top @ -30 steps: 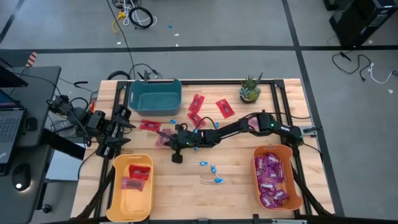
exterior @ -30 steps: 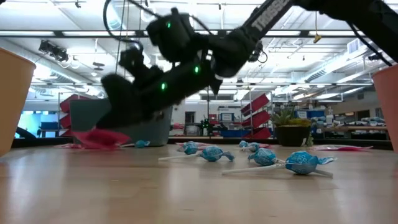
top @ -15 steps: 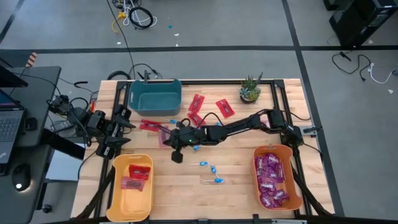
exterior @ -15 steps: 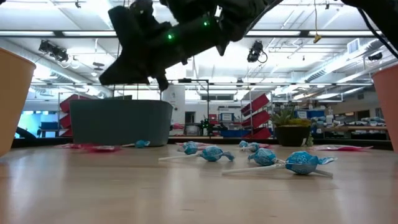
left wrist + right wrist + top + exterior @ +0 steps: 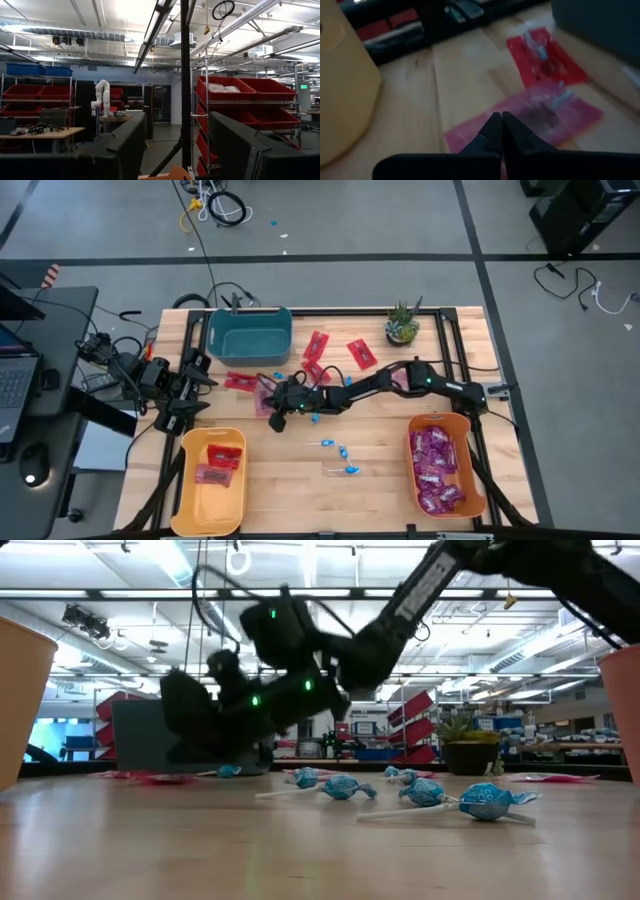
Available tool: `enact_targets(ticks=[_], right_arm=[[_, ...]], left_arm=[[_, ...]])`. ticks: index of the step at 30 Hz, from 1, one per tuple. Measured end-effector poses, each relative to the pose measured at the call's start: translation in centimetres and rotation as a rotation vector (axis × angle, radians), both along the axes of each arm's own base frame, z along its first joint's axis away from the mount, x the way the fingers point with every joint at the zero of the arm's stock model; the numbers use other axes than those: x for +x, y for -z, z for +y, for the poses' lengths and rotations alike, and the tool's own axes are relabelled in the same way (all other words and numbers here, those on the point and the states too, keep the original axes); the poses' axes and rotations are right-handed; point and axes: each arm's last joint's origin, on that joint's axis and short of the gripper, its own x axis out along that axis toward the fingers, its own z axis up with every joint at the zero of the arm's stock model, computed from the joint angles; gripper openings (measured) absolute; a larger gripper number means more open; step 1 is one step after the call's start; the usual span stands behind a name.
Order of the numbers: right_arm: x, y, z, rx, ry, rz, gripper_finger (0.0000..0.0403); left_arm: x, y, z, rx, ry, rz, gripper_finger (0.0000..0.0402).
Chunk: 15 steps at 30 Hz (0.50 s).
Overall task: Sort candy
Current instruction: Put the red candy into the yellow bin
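You are working in an industrial robotics lab or workshop. Your wooden surface [image 5: 380,470] stands on a grey concrete floor [image 5: 330,275] marked with dark tape lines and strewn with loose cables [image 5: 215,205]. Behind it you have metal racks of red storage bins [image 5: 240,92], exposed ceiling ducts [image 5: 75,32] and strip lighting. A white robot arm [image 5: 101,97] stands on a bench beyond. A laptop desk [image 5: 35,380] adjoins your station.
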Motion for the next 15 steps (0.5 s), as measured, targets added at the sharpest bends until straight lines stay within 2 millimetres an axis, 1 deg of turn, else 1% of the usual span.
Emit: enact_targets(ticks=[3, 5, 7, 10, 15], right_arm=[[0.2, 1.2, -0.9, 0.026, -0.039, 0.005, 0.0000], [0.5, 1.7, -1.0, 0.044, -0.077, 0.002, 0.0000], [0.6, 1.7, -1.1, 0.038, -0.119, 0.007, 0.0000], [0.6, 1.5, -0.6, 0.040, -0.196, 0.032, 0.0000], [0.4, 0.9, 1.0, 0.083, -0.327, 0.082, 0.0000]], left_arm=[[0.0, 0.0, 0.0, 0.001, -0.001, -0.001, 0.0218], [0.0, 0.0, 0.0, 0.004, -0.002, 0.000, 0.0218], [0.0, 0.0, 0.0, 0.004, -0.002, 0.000, 0.0218], [0.0, 0.0, 0.0, 0.003, 0.000, 0.004, 0.0218], [0.0, 0.1, 0.0, 0.004, 0.000, 0.006, 0.0218]])
